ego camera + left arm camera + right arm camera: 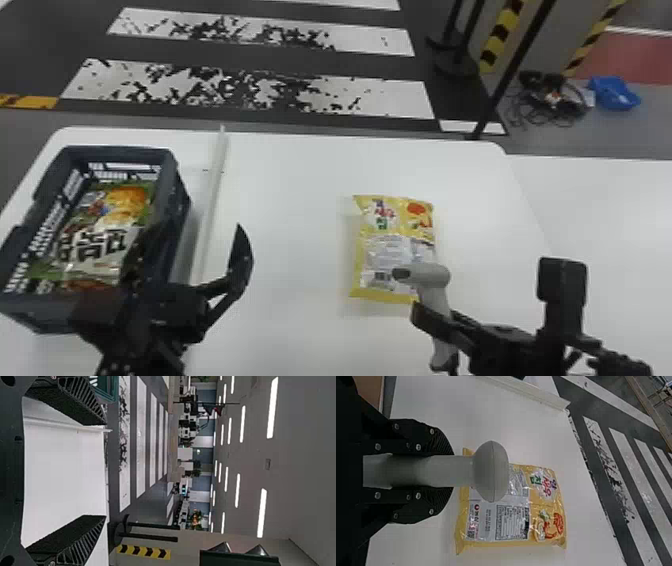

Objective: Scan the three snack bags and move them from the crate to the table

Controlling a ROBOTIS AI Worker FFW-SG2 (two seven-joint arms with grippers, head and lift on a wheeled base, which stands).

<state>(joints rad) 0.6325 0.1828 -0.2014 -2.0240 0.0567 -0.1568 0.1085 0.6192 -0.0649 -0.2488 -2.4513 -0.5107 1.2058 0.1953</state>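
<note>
My left gripper (pixel 192 260) stands open over the right side of the dark crate (pixel 182 200); in the left wrist view the same gripper (pixel 104 471) has nothing between its wide-spread fingers. Inside the crate lies a green snack bag (pixel 100 250) with large dark lettering, partly hidden by the left arm. A yellow snack bag (pixel 395 240) rests flat on the table, its printed label side up. My right gripper (pixel 435 320) is shut on the grey scanner (pixel 432 275), whose head is above the bag's near right part. In the right wrist view, that gripper (pixel 449 471) clasps the scanner handle (pixel 431 471).
A pale raised strip (pixel 212 200) runs along the white table (pixel 290 200) between crate and yellow bag. Beyond the table's far edge are a striped floor, a black stand (pixel 515 65) and a blue container (pixel 615 94). Another white surface (pixel 615 210) adjoins at the right.
</note>
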